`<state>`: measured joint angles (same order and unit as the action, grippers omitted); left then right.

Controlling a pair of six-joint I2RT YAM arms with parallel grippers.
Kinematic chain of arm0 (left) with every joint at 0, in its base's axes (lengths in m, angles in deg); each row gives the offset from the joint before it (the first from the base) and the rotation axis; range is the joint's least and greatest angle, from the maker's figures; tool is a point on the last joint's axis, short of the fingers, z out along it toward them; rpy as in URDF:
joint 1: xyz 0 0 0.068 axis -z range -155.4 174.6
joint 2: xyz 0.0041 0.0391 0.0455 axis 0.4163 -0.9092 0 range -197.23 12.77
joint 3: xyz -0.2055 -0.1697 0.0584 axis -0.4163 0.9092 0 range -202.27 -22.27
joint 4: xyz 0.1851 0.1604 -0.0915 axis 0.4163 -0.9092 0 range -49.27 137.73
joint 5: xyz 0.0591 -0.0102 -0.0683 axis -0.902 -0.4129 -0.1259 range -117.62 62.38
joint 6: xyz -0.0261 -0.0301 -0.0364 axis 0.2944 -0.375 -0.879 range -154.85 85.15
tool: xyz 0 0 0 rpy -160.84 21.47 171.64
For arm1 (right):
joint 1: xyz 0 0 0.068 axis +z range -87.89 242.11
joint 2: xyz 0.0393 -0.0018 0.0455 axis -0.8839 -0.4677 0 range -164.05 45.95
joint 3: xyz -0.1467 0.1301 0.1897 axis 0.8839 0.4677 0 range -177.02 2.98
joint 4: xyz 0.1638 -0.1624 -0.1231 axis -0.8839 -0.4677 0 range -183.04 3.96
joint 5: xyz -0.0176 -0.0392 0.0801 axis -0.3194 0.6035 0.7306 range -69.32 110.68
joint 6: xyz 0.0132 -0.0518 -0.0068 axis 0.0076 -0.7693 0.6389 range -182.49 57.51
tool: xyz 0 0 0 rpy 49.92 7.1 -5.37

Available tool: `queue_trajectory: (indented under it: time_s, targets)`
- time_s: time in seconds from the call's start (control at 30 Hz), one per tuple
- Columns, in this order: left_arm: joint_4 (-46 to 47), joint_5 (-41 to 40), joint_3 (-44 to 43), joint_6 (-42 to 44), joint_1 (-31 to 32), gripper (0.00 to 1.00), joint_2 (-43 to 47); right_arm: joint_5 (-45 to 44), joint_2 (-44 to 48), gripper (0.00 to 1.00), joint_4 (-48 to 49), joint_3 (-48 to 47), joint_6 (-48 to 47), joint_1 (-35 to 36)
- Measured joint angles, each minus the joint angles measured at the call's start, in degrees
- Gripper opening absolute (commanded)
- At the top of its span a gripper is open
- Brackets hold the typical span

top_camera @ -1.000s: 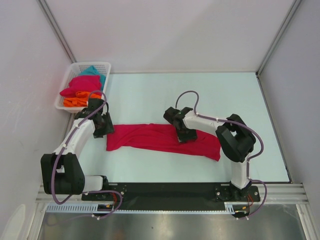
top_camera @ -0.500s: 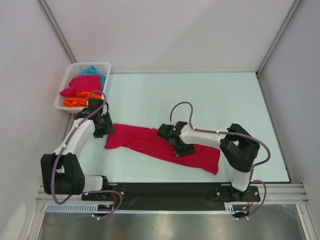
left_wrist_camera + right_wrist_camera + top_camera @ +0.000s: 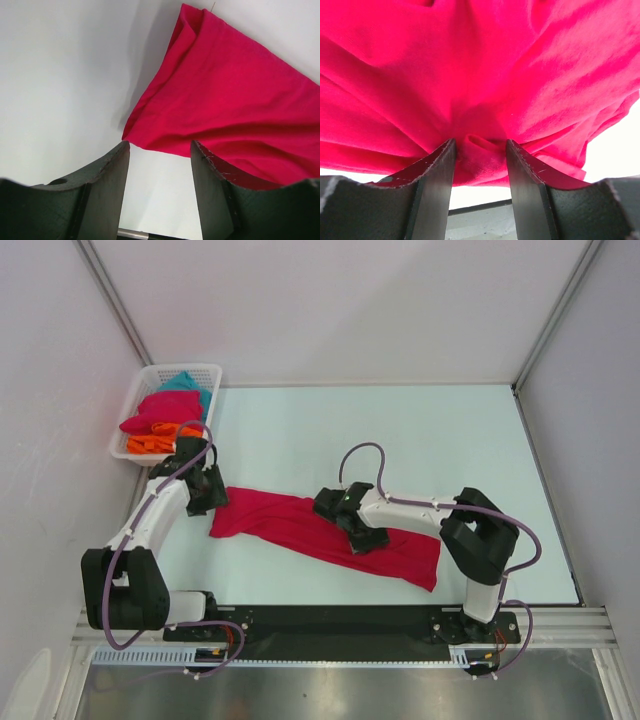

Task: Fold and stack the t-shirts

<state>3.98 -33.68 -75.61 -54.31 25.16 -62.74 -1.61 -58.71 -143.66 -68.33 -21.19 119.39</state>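
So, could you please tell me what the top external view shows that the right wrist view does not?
Only the top external view shows the white basket holding spare shirts, the left end effector near the left end of the crimson t-shirt, and that shirt's whole length on the table. Only the right wrist view shows a fold of cloth bunched between the fingers. Both show the right end effector on that shirt.

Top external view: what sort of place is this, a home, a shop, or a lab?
Probably a robotics lab work cell: a left arm and a right arm bolted to a metal rail, plain white walls boxing in the table, and a crimson t-shirt spread on it.
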Motion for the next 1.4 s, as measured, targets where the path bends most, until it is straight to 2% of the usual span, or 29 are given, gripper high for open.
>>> queue_trajectory:
  time_s: [0.27,0.4,0.7,0.97,1.2,1.4]
  targets:
    - [-0.28,0.24,-0.63,-1.64,0.00,0.57,-0.31,-1.31,-0.57,0.54,0.83,-8.28,-4.35,-6.73]
    - [-0.63,0.15,-2.05,-2.05,0.00,0.57,-0.31,-2.03,-0.57,0.55,1.60,-8.68,-5.62,-9.53]
    - [-1.05,0.26,-4.55,-2.12,0.00,0.57,-0.79,0.35,6.03,0.56,5.42,6.60,-5.68,-15.10]
    - [-1.42,0.24,-4.55,-2.10,0.00,0.57,-1.27,4.24,4.04,0.58,9.53,7.74,-6.84,-20.28]
    - [-1.75,0.24,-5.20,-2.05,0.00,0.57,-1.99,12.83,-5.33,0.59,2.60,-2.34,-12.17,-26.56]
    - [-1.79,0.26,-7.30,-2.03,0.00,0.57,-3.96,18.12,-16.46,0.59,-5.66,-17.59,-16.35,-32.89]
